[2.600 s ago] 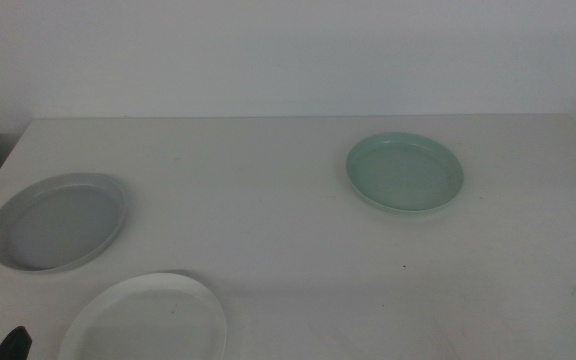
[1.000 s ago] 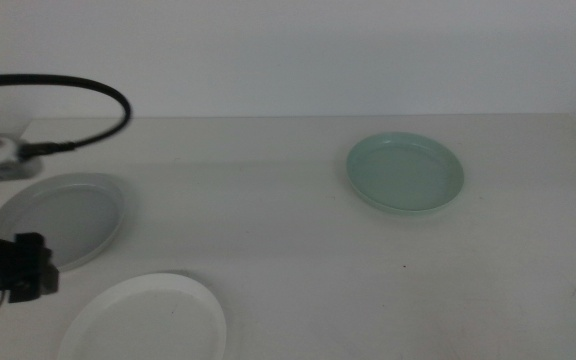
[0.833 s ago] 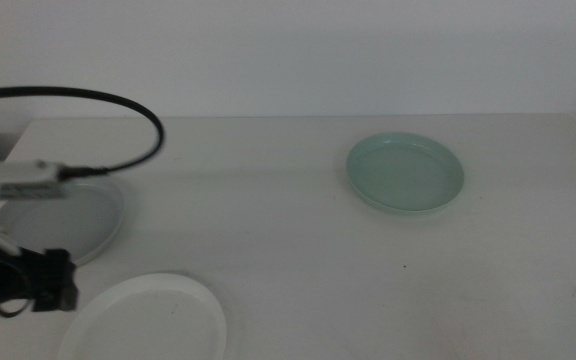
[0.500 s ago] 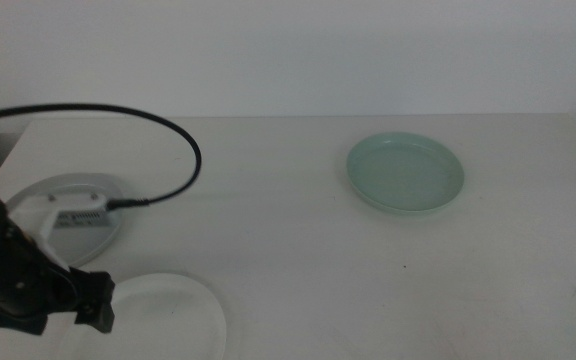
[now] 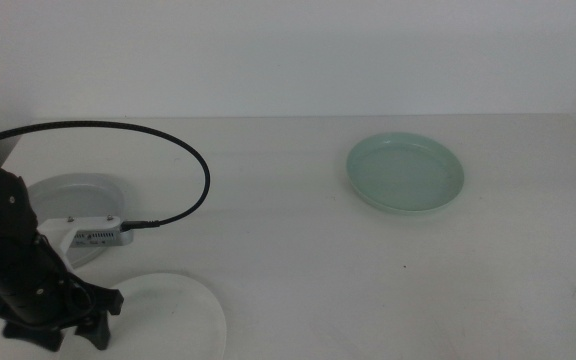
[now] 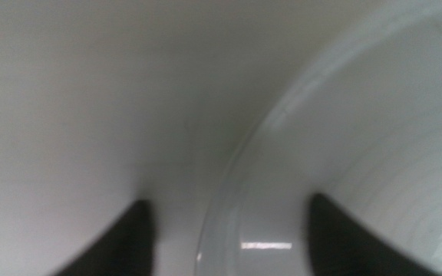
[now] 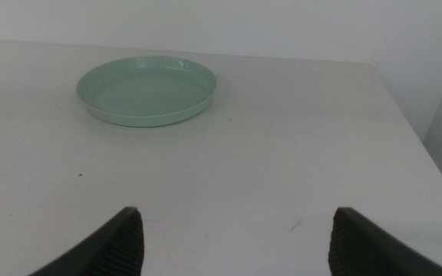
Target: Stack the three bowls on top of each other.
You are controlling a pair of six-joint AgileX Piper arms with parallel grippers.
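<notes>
On table [image 5: 298, 230], white bowl [image 5: 183, 315], grey bowl [image 5: 78, 195], mint bowl [image 5: 405, 173]

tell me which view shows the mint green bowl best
The right wrist view: the mint green bowl sits whole and close, rim sharp. The middle view shows it whole but smaller. The left wrist view doesn't show it.

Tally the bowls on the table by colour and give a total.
White bowl: 1
Grey bowl: 1
Mint green bowl: 1
Total: 3 bowls, none stacked yet.
</notes>
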